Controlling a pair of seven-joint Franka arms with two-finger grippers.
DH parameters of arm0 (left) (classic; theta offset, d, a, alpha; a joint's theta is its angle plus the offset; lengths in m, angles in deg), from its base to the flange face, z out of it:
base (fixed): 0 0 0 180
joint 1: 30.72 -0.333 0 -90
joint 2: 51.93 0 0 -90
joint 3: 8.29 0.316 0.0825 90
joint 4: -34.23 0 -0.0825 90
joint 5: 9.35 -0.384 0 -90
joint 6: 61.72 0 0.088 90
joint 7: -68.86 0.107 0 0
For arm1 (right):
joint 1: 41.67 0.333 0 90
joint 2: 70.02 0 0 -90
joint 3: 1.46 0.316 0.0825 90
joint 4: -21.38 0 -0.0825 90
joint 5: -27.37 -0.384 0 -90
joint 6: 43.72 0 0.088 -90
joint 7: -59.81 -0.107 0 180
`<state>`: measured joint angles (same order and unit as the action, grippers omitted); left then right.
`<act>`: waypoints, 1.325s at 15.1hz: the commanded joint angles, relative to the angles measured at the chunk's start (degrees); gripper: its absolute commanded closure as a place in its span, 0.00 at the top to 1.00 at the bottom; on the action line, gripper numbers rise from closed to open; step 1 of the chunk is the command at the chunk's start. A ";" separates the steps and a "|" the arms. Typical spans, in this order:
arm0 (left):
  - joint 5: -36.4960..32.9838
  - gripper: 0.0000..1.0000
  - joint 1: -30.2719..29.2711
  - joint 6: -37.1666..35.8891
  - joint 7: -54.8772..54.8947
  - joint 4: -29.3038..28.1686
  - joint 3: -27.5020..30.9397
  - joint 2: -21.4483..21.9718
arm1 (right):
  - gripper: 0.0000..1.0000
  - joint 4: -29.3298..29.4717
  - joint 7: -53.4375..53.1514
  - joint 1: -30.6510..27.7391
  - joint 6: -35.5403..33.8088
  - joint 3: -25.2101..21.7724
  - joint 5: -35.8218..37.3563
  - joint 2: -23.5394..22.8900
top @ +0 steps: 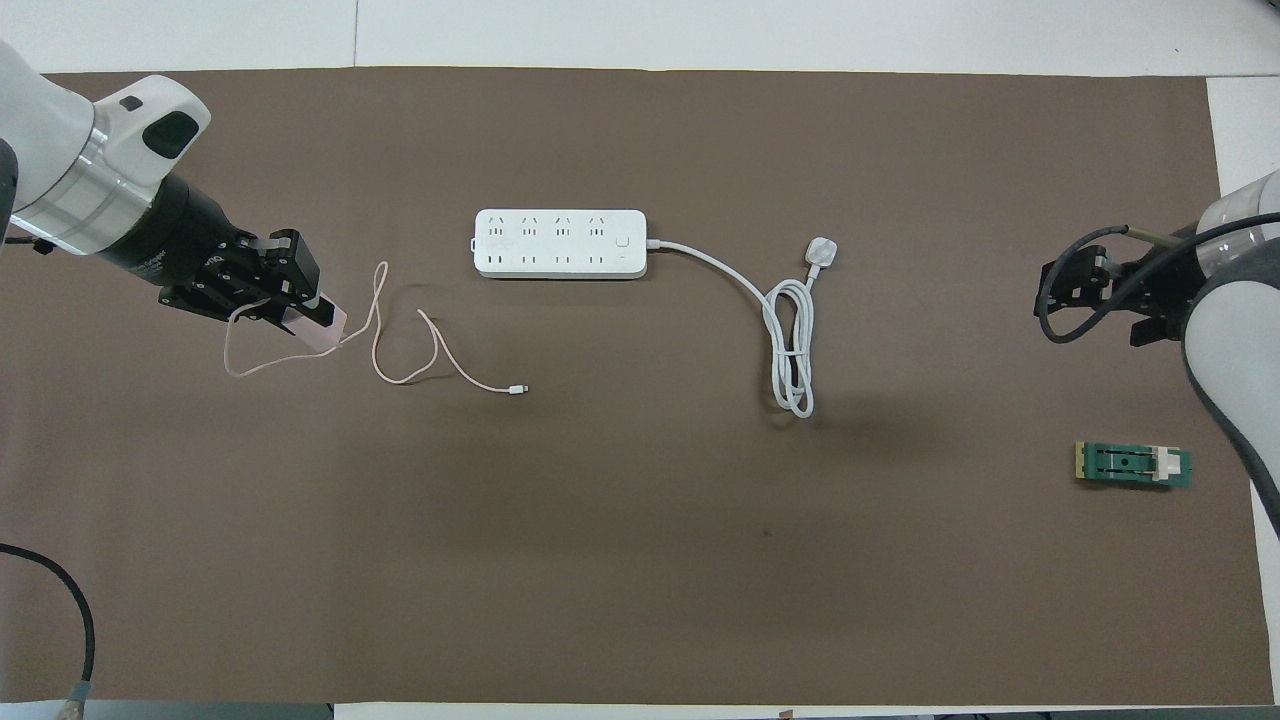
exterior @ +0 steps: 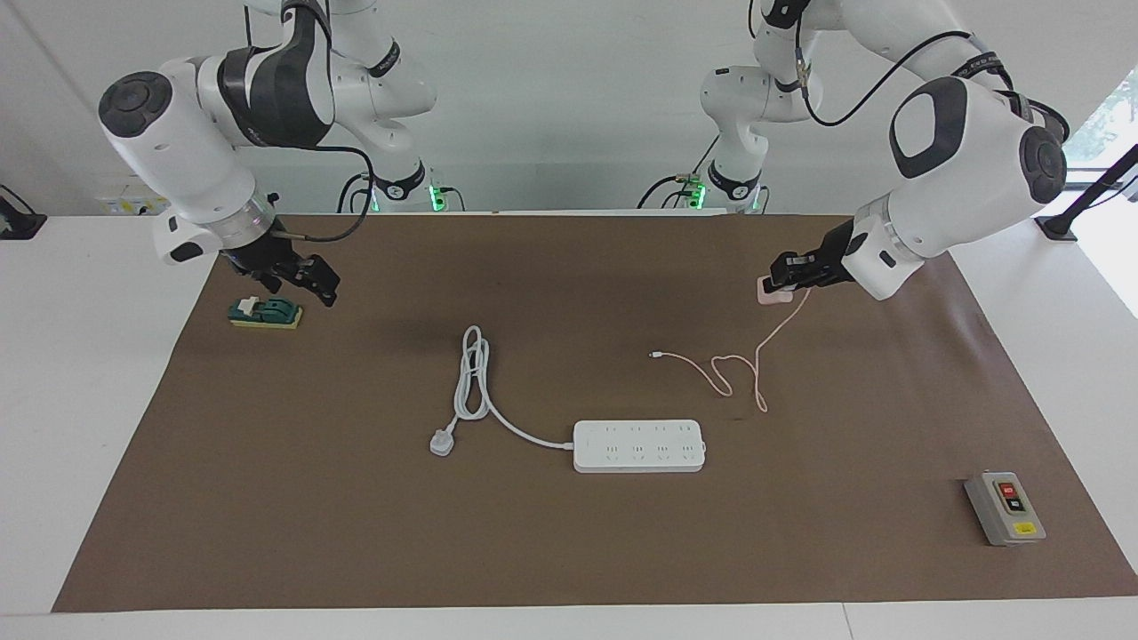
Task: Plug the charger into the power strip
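pale-pink and cube-shaped, the charger (exterior: 770,291) hangs in the air, pinched between the fingers of the left gripper (exterior: 779,278) over the brown mat (exterior: 569,551) toward the left arm's end of the table. its thin pink cable (exterior: 729,364) droops from the cube down to the mat, loops there and ends in a tiny connector (exterior: 654,355) lying flat, nearer to the robots than the power strip. in the overhead view the same cube (top: 322,322) sits at the tips of the left gripper (top: 300,305), with the cable (top: 400,350) curling toward the middle of the mat.

the flat white oblong power strip (exterior: 639,445) lies at the middle of the mat, sockets up, well apart from the charger. its thick white cord (exterior: 498,418) runs toward the right arm's end, folds into a long bundle and ends in a grey-white three-pin plug (exterior: 442,442) resting on the mat.

the right gripper (exterior: 307,280) hovers well above the mat, off to one side of a small green block on a yellow base (exterior: 265,313) at the right arm's end; i cannot tell how its jaws stand. a small grey box with red and black buttons (exterior: 1005,508) sits at the mat's corner farthest from the robots, at the left arm's end.
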<state>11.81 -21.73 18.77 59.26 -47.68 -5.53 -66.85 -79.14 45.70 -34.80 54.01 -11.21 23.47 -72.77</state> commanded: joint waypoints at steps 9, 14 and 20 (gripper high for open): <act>-11.22 0.00 3.49 0.02 -9.03 3.77 -0.21 -0.37 | 1.00 4.45 4.44 -3.52 -4.74 4.47 3.01 -0.94; -15.89 0.00 7.79 -0.51 -21.91 5.09 -0.48 -0.19 | 1.00 6.65 4.97 -4.05 -6.50 5.53 4.51 -1.55; -18.17 0.00 8.41 2.64 -40.28 5.09 -0.65 -1.59 | 1.00 6.74 6.03 -4.23 -6.68 6.15 5.04 -2.34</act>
<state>-4.56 -13.90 19.88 27.00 -43.79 -6.28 -67.05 -74.17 49.70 -37.01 48.71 -6.77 27.46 -74.05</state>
